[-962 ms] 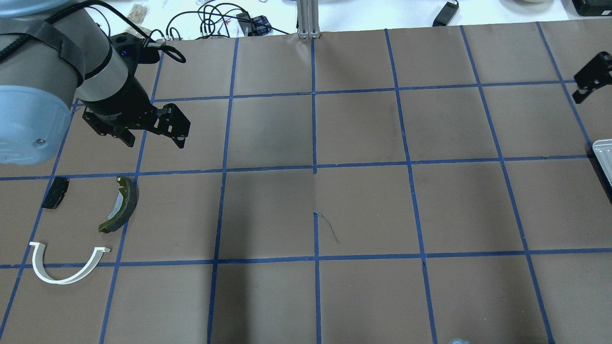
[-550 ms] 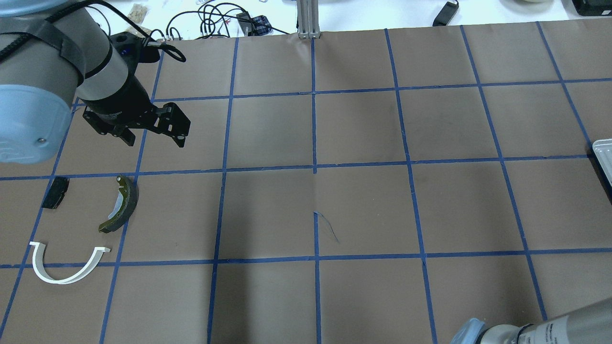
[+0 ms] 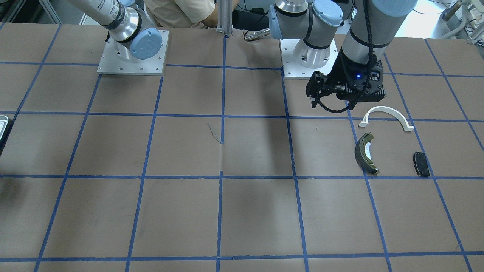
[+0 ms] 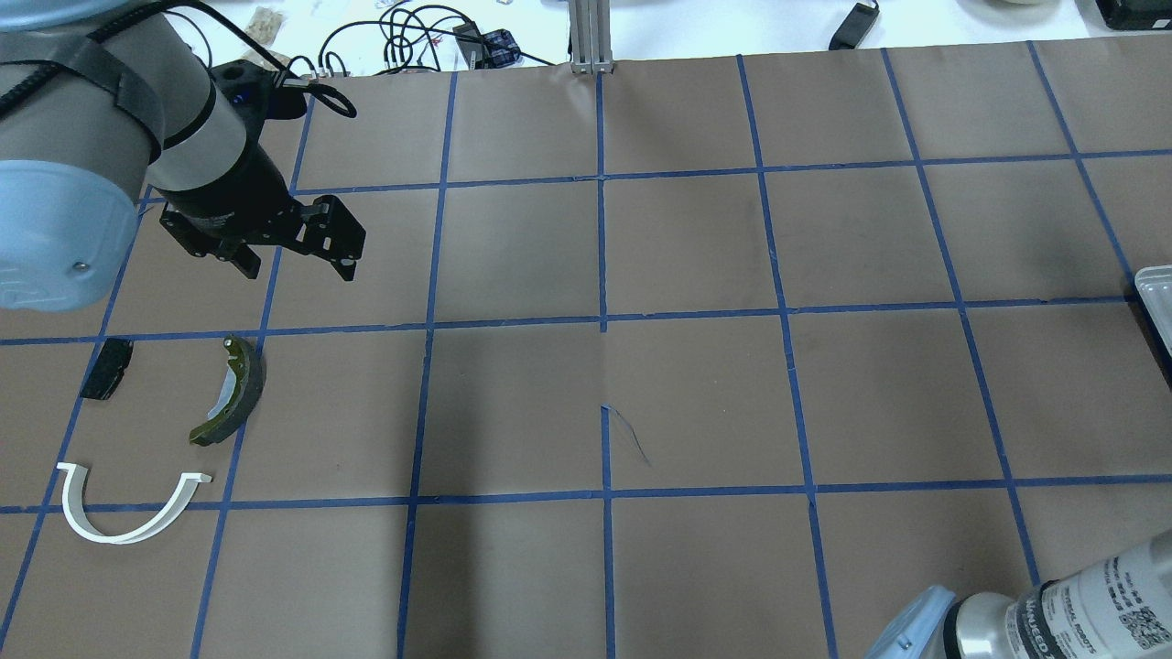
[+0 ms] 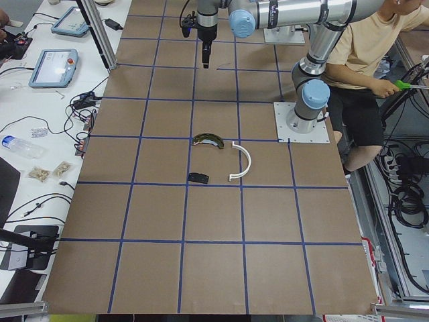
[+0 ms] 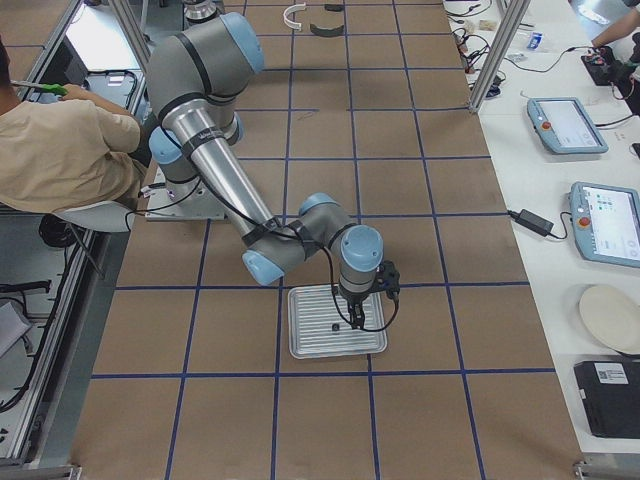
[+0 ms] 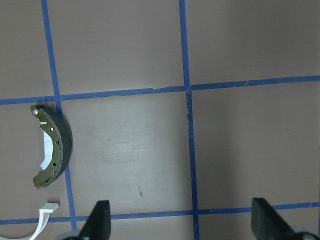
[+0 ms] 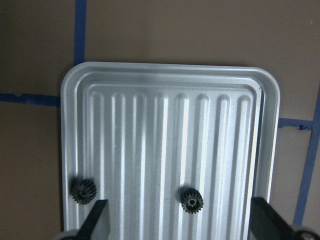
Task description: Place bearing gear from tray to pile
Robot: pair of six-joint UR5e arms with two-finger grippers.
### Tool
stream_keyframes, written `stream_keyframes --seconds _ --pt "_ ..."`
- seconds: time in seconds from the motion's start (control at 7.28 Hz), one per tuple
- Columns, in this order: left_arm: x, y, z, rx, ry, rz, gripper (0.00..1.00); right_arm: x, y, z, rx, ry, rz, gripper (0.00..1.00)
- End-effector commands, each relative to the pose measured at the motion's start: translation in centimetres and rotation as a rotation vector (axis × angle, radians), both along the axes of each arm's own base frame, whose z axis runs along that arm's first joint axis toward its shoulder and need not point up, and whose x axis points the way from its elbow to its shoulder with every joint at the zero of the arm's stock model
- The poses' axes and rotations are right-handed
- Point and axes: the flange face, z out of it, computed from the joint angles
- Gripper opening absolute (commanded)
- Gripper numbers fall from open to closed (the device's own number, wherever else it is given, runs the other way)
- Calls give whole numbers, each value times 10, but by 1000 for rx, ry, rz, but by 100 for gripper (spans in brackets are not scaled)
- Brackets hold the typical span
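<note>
The silvery tray (image 8: 165, 130) lies under my right gripper (image 8: 182, 225), which is open and empty above it. Two small black bearing gears sit on the tray, one at the left (image 8: 83, 191) and one between the fingers (image 8: 191, 200). The exterior right view shows the same tray (image 6: 310, 340). The pile lies near my left arm: a white arch (image 4: 117, 538), a dark brake shoe (image 4: 245, 389) and a black brake pad (image 4: 105, 369). My left gripper (image 4: 295, 261) is open and empty, hovering beyond the brake shoe (image 7: 52, 147).
The table is brown paper with blue tape lines. Only the tray's edge (image 4: 1155, 291) shows at the overhead view's right side. My right arm's forearm (image 4: 1053, 609) crosses the bottom right corner. Cables and screens lie past the far edge. A seated person (image 6: 60, 150) is beside the robot.
My right gripper left the overhead view's right edge, and the right forearm has come in at the bottom right. The left arm and the pile have not moved.
</note>
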Motion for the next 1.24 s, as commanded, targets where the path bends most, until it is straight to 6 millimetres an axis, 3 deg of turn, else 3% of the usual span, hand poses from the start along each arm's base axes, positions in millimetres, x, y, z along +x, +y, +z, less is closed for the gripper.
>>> stream_keyframes --seconds 0.0,0.41,0.69,1.1 --pt "1 0 1 -2 -1 2 100 -12 8 -32 18 -13 13 97" --pt "1 -1 0 0 2 1 100 -16 12 -58 21 8 17 92" --pt "0 1 2 -5 -1 0 100 -14 14 -61 20 16 45 92" --pt "0 -2 3 -7 3 1 100 -13 20 -66 45 18 39 74"
